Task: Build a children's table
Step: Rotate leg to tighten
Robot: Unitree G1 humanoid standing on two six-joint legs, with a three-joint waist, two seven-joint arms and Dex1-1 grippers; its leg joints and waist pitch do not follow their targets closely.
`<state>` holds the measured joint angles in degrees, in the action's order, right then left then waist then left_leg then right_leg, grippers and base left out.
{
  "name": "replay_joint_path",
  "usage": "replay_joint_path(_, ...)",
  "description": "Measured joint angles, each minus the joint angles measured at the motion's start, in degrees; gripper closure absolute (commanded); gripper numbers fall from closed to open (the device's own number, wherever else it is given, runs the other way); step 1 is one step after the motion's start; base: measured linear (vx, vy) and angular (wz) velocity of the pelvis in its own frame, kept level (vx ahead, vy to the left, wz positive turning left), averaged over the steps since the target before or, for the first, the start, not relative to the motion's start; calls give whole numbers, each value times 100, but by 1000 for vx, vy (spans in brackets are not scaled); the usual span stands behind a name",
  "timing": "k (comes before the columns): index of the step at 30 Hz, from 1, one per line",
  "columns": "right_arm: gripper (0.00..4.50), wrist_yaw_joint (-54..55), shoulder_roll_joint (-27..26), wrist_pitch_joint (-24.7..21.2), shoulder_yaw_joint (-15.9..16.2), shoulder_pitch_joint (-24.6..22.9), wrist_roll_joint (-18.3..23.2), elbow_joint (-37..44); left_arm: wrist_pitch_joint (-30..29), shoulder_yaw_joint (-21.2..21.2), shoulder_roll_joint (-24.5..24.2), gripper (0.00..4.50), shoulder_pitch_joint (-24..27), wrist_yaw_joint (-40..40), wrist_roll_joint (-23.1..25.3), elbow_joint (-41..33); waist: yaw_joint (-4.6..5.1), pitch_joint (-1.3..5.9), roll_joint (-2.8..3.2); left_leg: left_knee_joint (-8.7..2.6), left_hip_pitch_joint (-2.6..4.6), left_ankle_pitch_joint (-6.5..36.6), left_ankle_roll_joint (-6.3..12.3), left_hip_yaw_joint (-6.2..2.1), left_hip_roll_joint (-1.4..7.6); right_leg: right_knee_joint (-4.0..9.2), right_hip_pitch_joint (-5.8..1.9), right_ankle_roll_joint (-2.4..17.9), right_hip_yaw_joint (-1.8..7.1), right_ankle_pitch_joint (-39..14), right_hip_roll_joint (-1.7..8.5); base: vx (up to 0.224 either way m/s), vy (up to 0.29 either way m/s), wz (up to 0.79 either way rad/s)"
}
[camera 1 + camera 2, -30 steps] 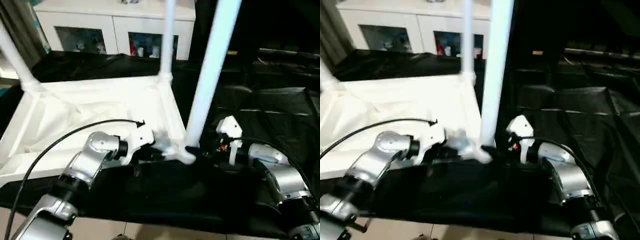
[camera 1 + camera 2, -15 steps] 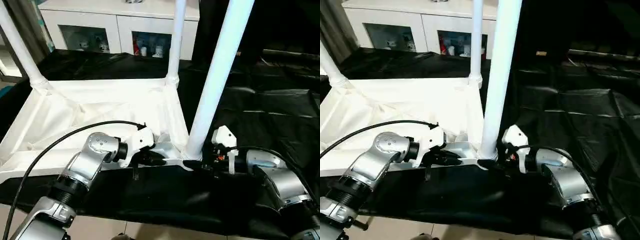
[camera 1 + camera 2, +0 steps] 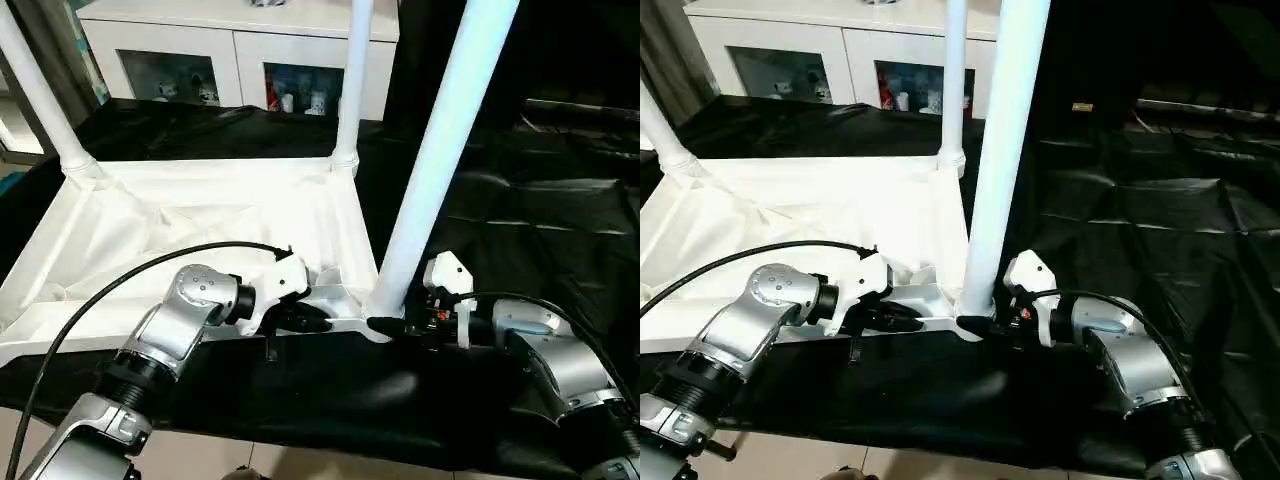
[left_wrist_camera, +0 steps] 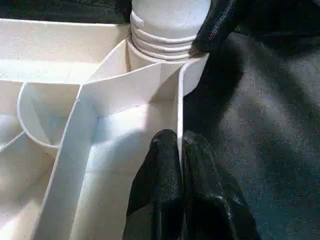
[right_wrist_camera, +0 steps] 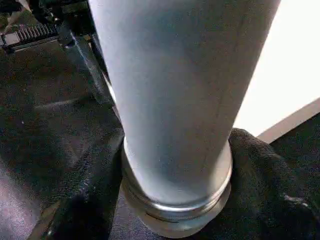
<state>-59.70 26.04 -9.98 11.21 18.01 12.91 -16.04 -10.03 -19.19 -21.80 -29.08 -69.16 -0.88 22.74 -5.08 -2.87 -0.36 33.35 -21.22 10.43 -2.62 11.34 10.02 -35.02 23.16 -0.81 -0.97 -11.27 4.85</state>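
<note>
A white glass-door cabinet (image 3: 230,50) stands at the back, behind a tabletop draped in black cloth (image 3: 520,210). On the cloth lies the white plastic square top of the children's table (image 3: 200,220), ribbed underside up. Three white tubular legs rise from its corner sockets: two at the far corners (image 3: 350,80) (image 3: 35,90), and the near leg (image 3: 440,150) at the robot's right.

The left claw (image 3: 305,318) is closed, pinching the thin near rim wall beside that socket. The right claw (image 3: 385,325) has its black fingers (image 5: 260,165) on either side of the near leg's base collar, seemingly pressed against it.

The near leg leans slightly, and its ribbed collar sits above the socket, so it may not be fully home. If the right claw pushes or twists off-axis, the leg could bind or lever the corner up. The left claw's narrow hold on the rim could then slip, letting the top slide on the slick cloth.

The legs' upper ends are cut off. The fourth corner, nearest the robot's left, lies out of frame, so whether it has a leg I cannot tell. How deep the near leg sits is hidden inside the socket.
</note>
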Motion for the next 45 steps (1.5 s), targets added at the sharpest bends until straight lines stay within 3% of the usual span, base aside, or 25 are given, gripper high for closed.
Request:
replay_joint_path(6, 178, 495, -296, 74, -109, 40, -69, -273, 61, 30, 112, 450, -41, 357, 98, 148, 21, 3, -5, 17, 11, 0, 0, -1, 2, -8, -11, 6, 1, 4, 0, 0, 0, 0)
replay_joint_path(13, 180, 3981, -1746, -11, -728, 637, -598, -1230, -284, 145, 1242, 450, -735, 2488, 630, 1213, 162, 15, -13, 45, 23, -2, -1, 0, -13, 6, -28, 9, 10, 9, 13, 0, 0, 0)
replay_joint_path(19, 180, 4973, -2062, 156, -837, 957, -843, -1714, -348, 135, 1737, 450, -944, 3268, 830, 1569, 140, 36, 7, 40, 15, -1, 1, 2, -23, 7, -32, 4, 6, 27, 29, 0, 0, 0)
replay_joint_path(21, 124, 4966, -2086, 245, -861, 987, -855, -1790, -305, 136, 1755, 450, -965, 3297, 851, 1615, 130, 38, 10, 33, 15, -1, 1, 2, -22, 8, -31, 0, 3, 25, 29, 0, 0, 0)
replay_joint_path(30, 47, 4420, -1958, 588, -869, 931, -817, -1896, -115, 161, 1570, 450, -983, 3340, 864, 1682, 190, 34, 4, 29, 8, -1, 1, 2, -17, 7, -18, -2, 0, 25, 26, 0, 0, 0)
replay_joint_path(34, 47, 3290, -1452, 562, -829, 914, -581, -1680, 137, 195, 1300, 450, -947, 2938, 807, 1681, 193, 33, 3, 18, 3, -1, 1, 1, -8, 6, -6, -3, -4, 25, 15, 0, 0, 0)
replay_joint_path(40, 47, 1201, -379, 447, -228, 416, -354, -716, 530, 172, 596, 450, -619, 1464, 447, 1242, 133, 28, -4, 0, -7, 1, 2, -1, 0, 13, 1, -13, -13, 13, 10, 0, 0, 0)
replay_joint_path(45, 47, 635, -226, 379, -129, 383, -342, -621, 428, 90, 417, 450, -472, 654, 246, 939, 52, 25, -8, 14, -13, 2, 4, 3, -4, 14, 0, -11, -14, 14, 20, 0, 0, 0)
